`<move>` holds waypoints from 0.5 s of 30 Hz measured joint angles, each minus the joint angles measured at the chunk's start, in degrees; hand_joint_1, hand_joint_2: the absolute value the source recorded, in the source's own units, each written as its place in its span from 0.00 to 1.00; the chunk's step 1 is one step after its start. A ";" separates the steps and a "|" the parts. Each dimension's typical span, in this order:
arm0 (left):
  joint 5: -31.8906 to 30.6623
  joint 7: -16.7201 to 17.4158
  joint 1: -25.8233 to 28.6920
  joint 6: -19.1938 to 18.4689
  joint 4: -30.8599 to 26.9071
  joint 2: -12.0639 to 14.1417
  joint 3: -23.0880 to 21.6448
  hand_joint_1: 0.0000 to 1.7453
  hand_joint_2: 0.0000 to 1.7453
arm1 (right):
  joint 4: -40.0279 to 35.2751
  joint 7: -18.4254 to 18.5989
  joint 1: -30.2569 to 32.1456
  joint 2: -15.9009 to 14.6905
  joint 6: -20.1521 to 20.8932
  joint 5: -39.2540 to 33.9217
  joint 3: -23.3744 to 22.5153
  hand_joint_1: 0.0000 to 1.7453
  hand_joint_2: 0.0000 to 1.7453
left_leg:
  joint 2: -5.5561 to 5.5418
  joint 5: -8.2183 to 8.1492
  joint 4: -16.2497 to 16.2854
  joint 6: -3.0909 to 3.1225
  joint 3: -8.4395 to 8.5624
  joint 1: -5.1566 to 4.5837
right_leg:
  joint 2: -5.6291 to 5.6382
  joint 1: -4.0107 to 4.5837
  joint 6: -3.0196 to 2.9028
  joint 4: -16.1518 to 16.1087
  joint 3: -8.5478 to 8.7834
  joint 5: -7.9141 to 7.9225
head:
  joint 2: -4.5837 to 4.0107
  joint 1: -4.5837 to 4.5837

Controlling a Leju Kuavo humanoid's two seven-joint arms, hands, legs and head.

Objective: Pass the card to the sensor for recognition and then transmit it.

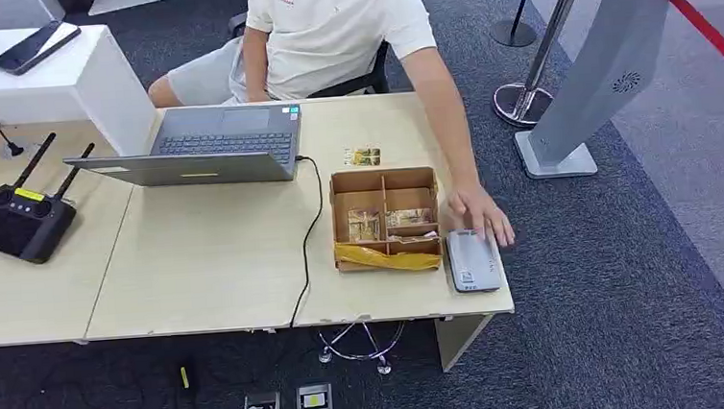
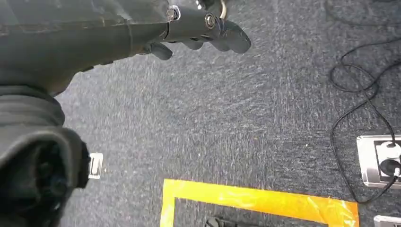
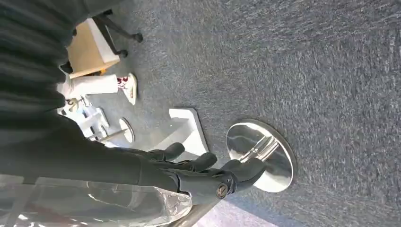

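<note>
The long pale wooden counter [image 1: 208,263] is carrying everything the task needs, and a person in a white shirt [image 1: 336,23] is sitting behind it, reaching one hand [image 1: 482,217] down to the far edge of the flat grey card sensor [image 1: 473,260], probably steadying or setting it up. An open grey laptop [image 1: 224,142] is sitting further back, its black cable trailing off the front edge, and a black remote controller with two antennas [image 1: 20,221] is lying at the left end. Just beside the sensor, the brown compartmented cardboard box [image 1: 385,218] is holding small printed cards [image 1: 363,224] in its front cells, within easy reach for swiping; one loose card [image 1: 364,155] is lying on the counter just behind the box. Both arms appear to be hanging over the dark carpet. The robot's left hand [image 2: 198,28] is holding nothing, its fingers loosely curled and slightly apart. The right hand [image 3: 203,172] is likewise empty, fingers extended and parted near a chrome stanchion base [image 3: 262,153]. No card is picked up yet.
</note>
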 joint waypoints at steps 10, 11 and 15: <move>1.57 -1.69 0.65 0.74 0.00 0.79 0.15 0.00 0.00 | 0.04 0.07 0.03 0.52 -0.24 -1.42 -0.11 0.00 1.00 | 0.00 0.00 0.00 0.00 0.01 0.01 | 0.01 0.01 0.00 0.00 -0.01 0.00 | 0.00 0.02; -0.13 -1.67 0.49 0.44 0.00 0.81 0.15 0.00 0.00 | 0.04 0.07 -0.03 0.61 -0.24 -0.97 -0.11 0.00 1.00 | 0.00 0.01 0.01 0.00 0.04 0.00 | 0.00 0.01 0.00 0.00 -0.02 0.00 | 0.00 0.00; -23.04 7.50 -5.03 -4.72 -0.35 -1.86 -5.12 0.00 0.00 | 0.09 2.52 -2.99 1.49 -0.09 0.92 0.00 0.00 1.00 | -0.15 0.23 0.01 0.12 -0.12 -0.08 | -0.19 -0.07 0.09 0.00 -0.05 0.13 | 0.00 -0.02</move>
